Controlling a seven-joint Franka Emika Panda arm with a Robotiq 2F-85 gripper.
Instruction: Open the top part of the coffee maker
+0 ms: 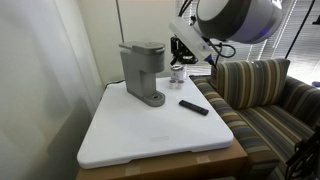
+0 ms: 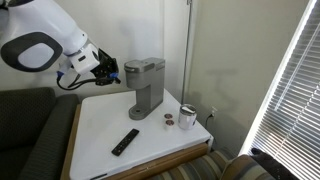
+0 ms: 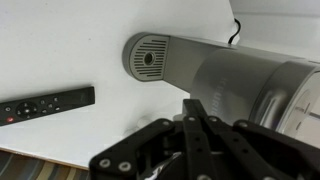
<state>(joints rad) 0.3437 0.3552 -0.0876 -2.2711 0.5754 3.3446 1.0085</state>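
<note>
The grey coffee maker [image 1: 143,75] stands upright at the back of the white table [image 1: 150,135]. It also shows in an exterior view [image 2: 146,88] and from above in the wrist view [image 3: 225,75]. Its top part [image 1: 142,47] [image 2: 147,65] lies flat and closed. My gripper [image 2: 108,69] is shut and empty, level with the head and close beside it. In an exterior view [image 1: 183,50] it sits just beside the machine. In the wrist view the fingers [image 3: 195,108] are pressed together in front of the grey head. I cannot tell if they touch it.
A black remote [image 1: 194,107] [image 2: 125,141] [image 3: 45,104] lies on the table in front of the machine. A small metal can [image 1: 178,74] [image 2: 187,117] stands beside it. A striped couch [image 1: 262,92] borders the table, and window blinds [image 2: 290,90] hang nearby.
</note>
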